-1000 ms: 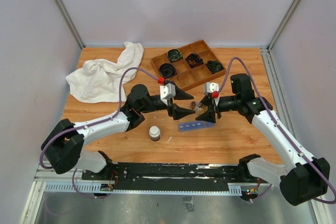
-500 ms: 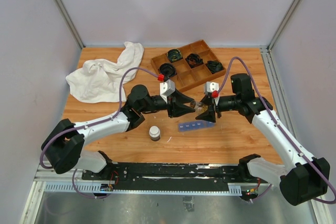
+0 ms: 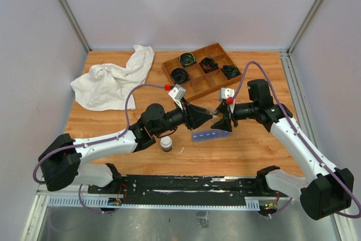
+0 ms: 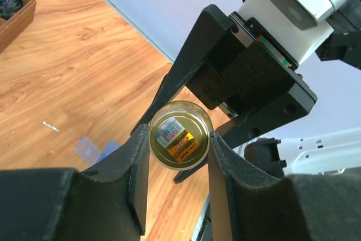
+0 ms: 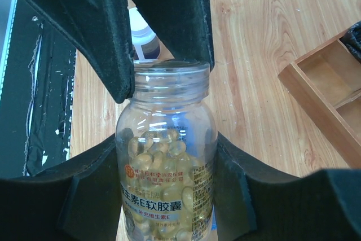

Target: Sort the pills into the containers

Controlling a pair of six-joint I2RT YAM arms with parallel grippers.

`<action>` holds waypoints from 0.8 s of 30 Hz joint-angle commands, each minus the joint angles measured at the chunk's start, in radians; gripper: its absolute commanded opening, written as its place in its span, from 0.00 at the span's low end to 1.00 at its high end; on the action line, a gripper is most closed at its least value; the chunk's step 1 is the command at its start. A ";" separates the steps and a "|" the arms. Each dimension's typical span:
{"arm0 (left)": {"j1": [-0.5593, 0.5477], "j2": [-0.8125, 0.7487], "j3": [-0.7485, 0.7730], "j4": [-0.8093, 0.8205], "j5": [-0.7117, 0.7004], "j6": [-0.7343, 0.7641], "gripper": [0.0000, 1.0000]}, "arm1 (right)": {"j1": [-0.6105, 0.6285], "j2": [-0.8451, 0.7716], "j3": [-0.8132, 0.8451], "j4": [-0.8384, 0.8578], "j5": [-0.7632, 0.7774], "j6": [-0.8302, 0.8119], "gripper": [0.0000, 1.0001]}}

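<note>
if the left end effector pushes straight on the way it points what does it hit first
The lid of the bottle: it already sits between the fingers of the left end effector, seemingly touching. The right end effector grips the bottle right behind it.

- White cloth [image 3: 113,80], crumpled, at the far left of the wooden table [image 3: 248,150].
- Brown divided tray [image 3: 198,85], far centre, with black coiled cables [image 3: 188,58] in four compartments.
- Small dark bottle [image 3: 166,143], white-capped, upright near the front edge.
</note>
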 commanded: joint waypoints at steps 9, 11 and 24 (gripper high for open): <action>-0.012 -0.068 -0.005 0.004 -0.124 -0.020 0.91 | 0.005 -0.006 0.029 0.007 -0.054 -0.008 0.01; -0.012 -0.093 -0.035 0.022 -0.144 -0.001 0.99 | 0.005 -0.008 0.029 0.008 -0.055 -0.008 0.01; 0.002 -0.291 -0.164 0.081 0.266 0.603 0.99 | 0.005 -0.006 0.026 0.007 -0.071 -0.010 0.01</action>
